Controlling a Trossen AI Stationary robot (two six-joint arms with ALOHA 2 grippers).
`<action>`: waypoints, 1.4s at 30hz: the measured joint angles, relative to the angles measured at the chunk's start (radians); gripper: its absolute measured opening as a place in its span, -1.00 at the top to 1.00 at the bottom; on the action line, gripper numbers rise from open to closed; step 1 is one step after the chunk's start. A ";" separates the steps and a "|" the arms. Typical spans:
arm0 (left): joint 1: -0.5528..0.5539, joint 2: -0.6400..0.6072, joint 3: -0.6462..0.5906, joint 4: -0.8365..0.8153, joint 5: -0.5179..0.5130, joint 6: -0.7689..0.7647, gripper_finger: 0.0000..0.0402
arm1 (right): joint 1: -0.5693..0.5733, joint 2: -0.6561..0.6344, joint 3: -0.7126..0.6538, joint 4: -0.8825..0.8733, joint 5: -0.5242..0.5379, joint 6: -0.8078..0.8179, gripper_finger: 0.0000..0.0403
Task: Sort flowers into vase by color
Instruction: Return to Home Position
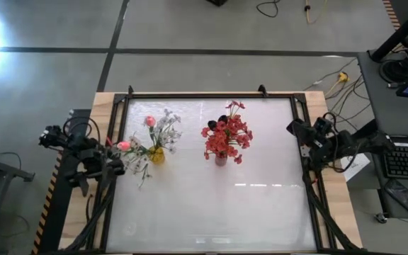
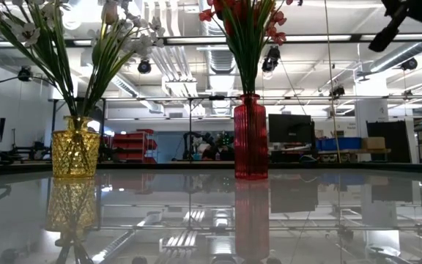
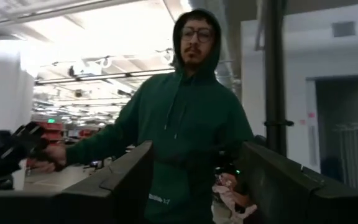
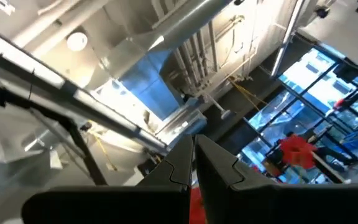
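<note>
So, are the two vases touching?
Apart. The low view shows the yellow vase and the red vase standing well separated, with a wide gap between them.

So the red sprays (image 1: 227,137) are all bunched upright in the red vase (image 2: 250,145), mid-worktop (image 1: 261,191), with a couple of dark buds (image 1: 222,120) at the bunch's edge. Nearby, the white sprays (image 1: 166,130) and two pink buds (image 1: 149,121) fan out of the yellow vase (image 2: 75,154).
</note>
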 joint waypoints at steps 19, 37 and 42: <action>-0.011 0.005 -0.013 -0.333 -0.188 0.181 -0.14 | 0.000 -0.108 -0.042 -0.524 0.086 -0.090 0.94; -0.009 0.071 0.012 -0.398 -0.412 0.161 -0.14 | -0.001 -0.168 -0.040 -0.826 0.096 -0.347 0.94; -0.009 0.087 0.014 -0.401 -0.682 0.274 -0.14 | -0.001 -0.168 -0.040 -0.825 0.155 -0.404 0.94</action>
